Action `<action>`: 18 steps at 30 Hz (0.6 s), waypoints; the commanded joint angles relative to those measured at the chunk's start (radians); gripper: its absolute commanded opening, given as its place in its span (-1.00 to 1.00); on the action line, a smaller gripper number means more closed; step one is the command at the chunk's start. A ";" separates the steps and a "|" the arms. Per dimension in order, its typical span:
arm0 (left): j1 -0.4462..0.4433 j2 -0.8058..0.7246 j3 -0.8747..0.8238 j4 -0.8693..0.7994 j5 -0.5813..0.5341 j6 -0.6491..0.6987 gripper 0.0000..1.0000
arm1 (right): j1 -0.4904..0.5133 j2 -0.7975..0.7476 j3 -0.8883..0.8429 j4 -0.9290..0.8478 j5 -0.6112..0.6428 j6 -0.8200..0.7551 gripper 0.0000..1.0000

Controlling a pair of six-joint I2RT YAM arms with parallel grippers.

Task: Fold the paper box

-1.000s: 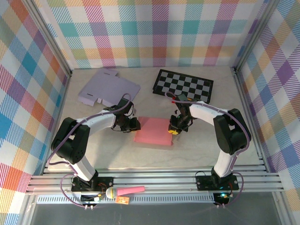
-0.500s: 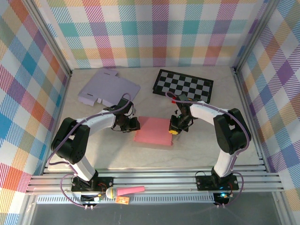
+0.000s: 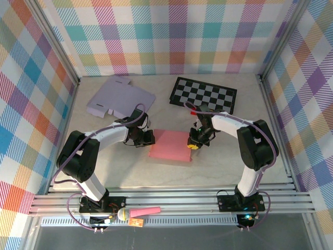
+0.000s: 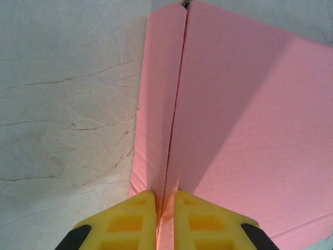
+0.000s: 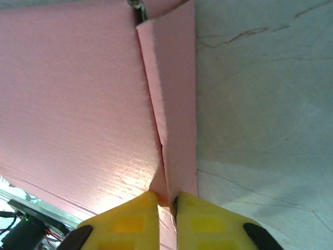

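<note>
The paper box [image 3: 170,145] is a partly folded pink cardboard sheet lying mid-table. My left gripper [image 3: 149,137] sits at its left edge. In the left wrist view the yellow fingers [image 4: 125,221] of the left gripper [image 4: 165,208] are pinched shut on a raised fold of the pink box [image 4: 250,120]. My right gripper [image 3: 194,144] sits at the right edge. In the right wrist view its yellow fingers [image 5: 208,224] are closed on the narrow side flap [image 5: 177,130], the right gripper [image 5: 167,204] holding it up off the table.
A flat lilac cardboard blank [image 3: 118,98] lies at the back left and a black-and-white checkered sheet [image 3: 204,95] at the back right. Plaid walls close in three sides. A pink tool [image 3: 140,212] rests on the front rail [image 3: 177,202].
Both arms stay at the pink box's edges. The right gripper has not shifted; the box lies where it was.
</note>
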 commanded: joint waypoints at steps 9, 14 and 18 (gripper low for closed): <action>-0.018 0.022 -0.010 0.015 0.052 0.002 -0.83 | -0.069 0.018 -0.051 0.119 -0.038 -0.079 -0.05; -0.018 0.025 -0.009 0.019 0.059 0.000 -0.91 | -0.074 0.042 -0.059 0.166 -0.084 -0.104 0.11; -0.018 0.023 -0.018 0.028 0.062 -0.006 -0.93 | -0.075 0.053 -0.053 0.219 -0.140 -0.113 0.20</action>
